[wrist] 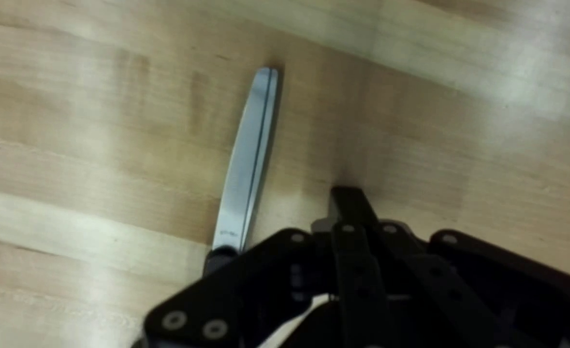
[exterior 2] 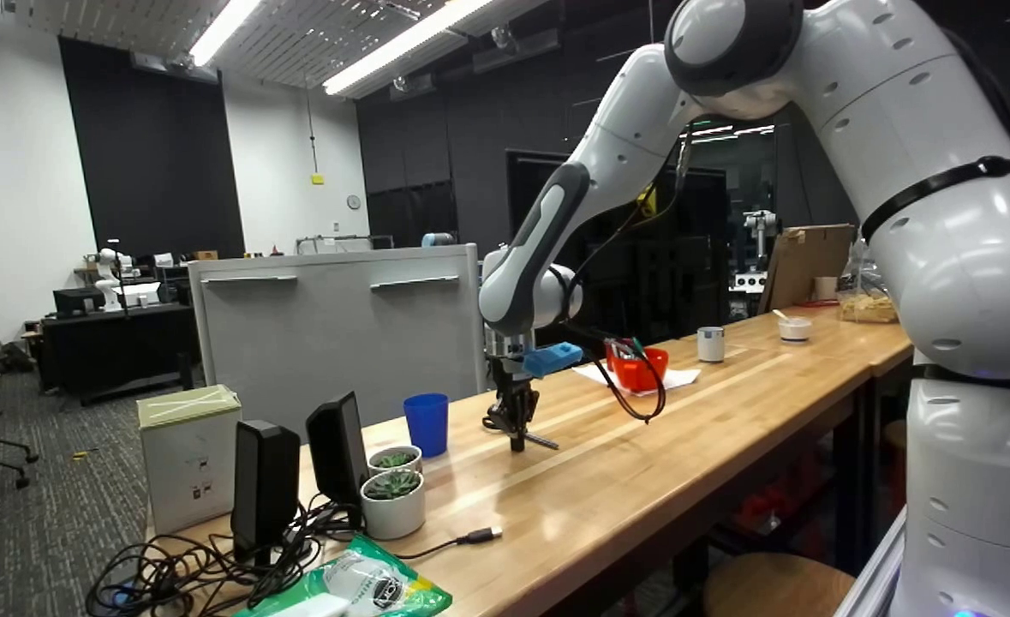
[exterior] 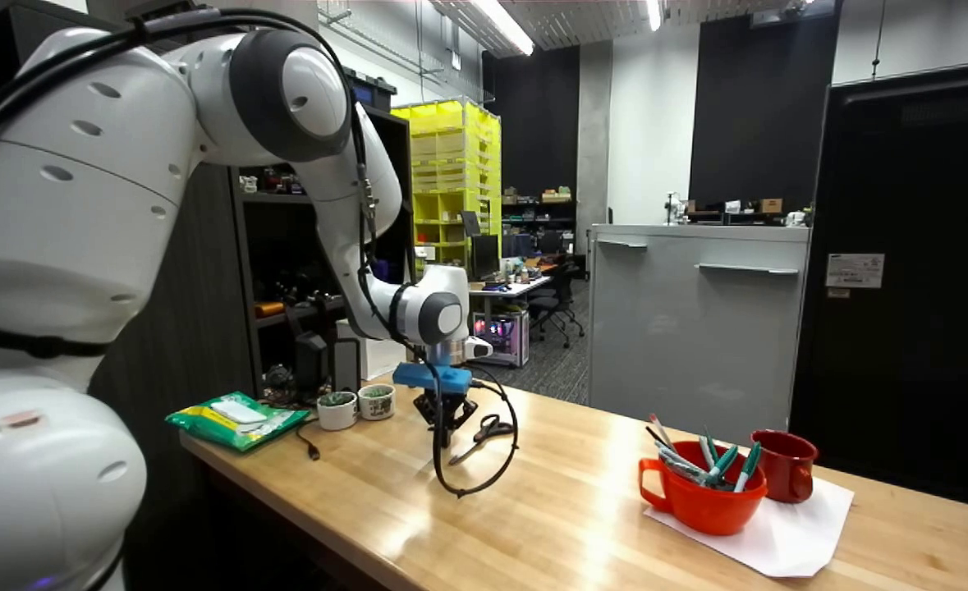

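gripper (wrist: 347,193): closed with nothing held, tips pointing down
scissors (wrist: 244,166): on the tabletop (wrist: 459,135), blades just beside the gripper; a sideways swing could shove them askew
tabletop: close under the tips; pushing down could jam them or scuff it

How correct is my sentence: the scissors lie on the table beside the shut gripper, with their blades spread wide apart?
One detail is wrong: in the wrist view the blades are closed together, not spread apart. The scissors do lie on the table beside the shut gripper.
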`<state>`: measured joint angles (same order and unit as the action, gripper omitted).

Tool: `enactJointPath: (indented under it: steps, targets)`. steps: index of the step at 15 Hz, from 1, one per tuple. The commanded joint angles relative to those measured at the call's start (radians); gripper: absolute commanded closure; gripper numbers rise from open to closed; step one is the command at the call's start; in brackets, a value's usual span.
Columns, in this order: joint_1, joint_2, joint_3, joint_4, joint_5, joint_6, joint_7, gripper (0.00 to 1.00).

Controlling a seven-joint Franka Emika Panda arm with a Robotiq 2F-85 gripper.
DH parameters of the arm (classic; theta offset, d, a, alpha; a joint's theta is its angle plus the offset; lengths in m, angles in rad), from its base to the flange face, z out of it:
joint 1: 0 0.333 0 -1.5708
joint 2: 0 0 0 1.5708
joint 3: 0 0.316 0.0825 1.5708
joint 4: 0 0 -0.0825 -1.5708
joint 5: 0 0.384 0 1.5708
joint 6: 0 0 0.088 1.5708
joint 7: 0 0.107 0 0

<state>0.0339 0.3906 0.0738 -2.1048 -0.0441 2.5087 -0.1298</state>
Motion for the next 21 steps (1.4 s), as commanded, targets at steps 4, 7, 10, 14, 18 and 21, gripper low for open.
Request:
enactJointPath:
  steps: [4,7,10,14,18,21]
  targets:
    - [0.013,0.041,0.0,0.059,-0.016,-0.041,-0.002,1.0]
    - [0.01,0.034,-0.003,0.051,-0.011,-0.049,0.006,1.0]
    - [0.006,0.025,-0.009,0.04,-0.007,-0.052,0.017,1.0]
    - [0.003,0.014,-0.013,0.027,-0.005,-0.05,0.024,1.0]
    - [-0.004,-0.002,-0.015,0.008,0.002,-0.041,0.033,1.0]
    - [-0.01,-0.025,-0.015,-0.019,0.012,-0.03,0.032,1.0]
